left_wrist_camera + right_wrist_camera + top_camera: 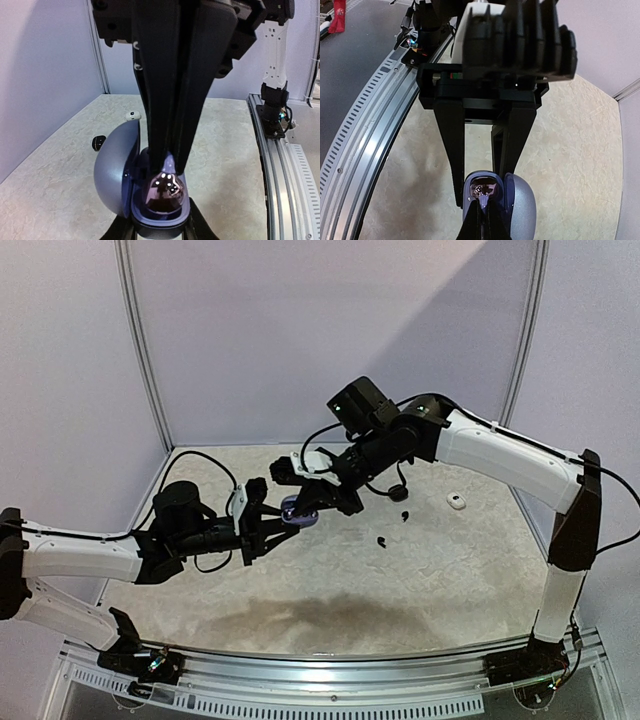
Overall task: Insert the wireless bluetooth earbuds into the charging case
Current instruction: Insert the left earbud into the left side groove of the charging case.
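Left end effector (285, 518): clamped on the base of a bluish-silver, rounded plastic charging case (298, 512), one finger on each flank. The case is held up off the mottled beige desk (450, 580).

Case condition: open. Its domed lid (114, 170) is hinged back and stands upright beside the base. In the left wrist view the well shows a glossy dark surface with light spots on it. Whether that is a seated earbud or the bare well cannot be told.

Right end effector (484, 202): comes down on the case from above, fingers drawn nearly together with only a thin slit between them. The tips are inside the open well. Whether anything is pinched between them cannot be made out.

Loose items, all lying on the desk on the right arm's side of the case:
- One small white plastic earbud (457, 502) case, well apart from the held case and the farthest from it.
- Two small black plastic earbuds, one (404, 515) between the case and the white one, the other (383, 540) near the first and closer to the arm bases.

Neither end effector touches any of the three.
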